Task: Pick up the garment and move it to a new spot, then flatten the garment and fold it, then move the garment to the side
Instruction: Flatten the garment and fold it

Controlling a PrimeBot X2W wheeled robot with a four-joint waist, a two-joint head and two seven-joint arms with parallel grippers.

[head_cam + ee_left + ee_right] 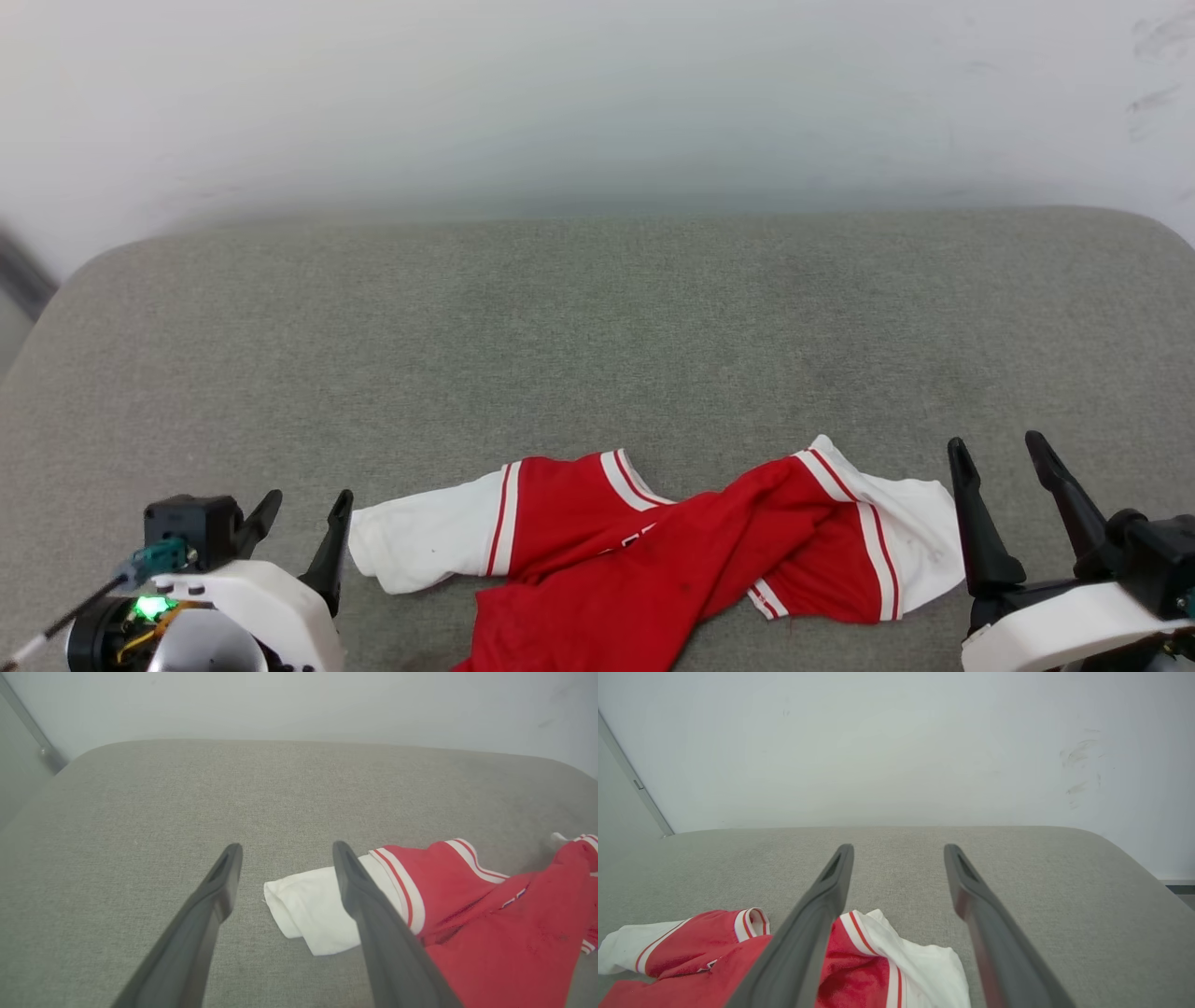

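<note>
The garment (653,551), a red jersey T-shirt with white sleeves and red-and-white striped trim, lies crumpled near the front edge of the grey cushion. Its lower part runs off the bottom of the head view. My left gripper (303,518) stands open just left of the left white sleeve (308,910), holding nothing. In the left wrist view that sleeve lies between and under the open gripper's (285,851) fingers. My right gripper (1004,453) stands open just right of the right white sleeve (924,961), apart from it. The right wrist view shows its open gripper (899,851) above the garment (714,952).
The wide grey cushioned surface (597,336) stretches bare behind the garment to a pale wall (597,93). Its back corners are rounded. A dark vertical strip (635,784) runs down the wall at the far left.
</note>
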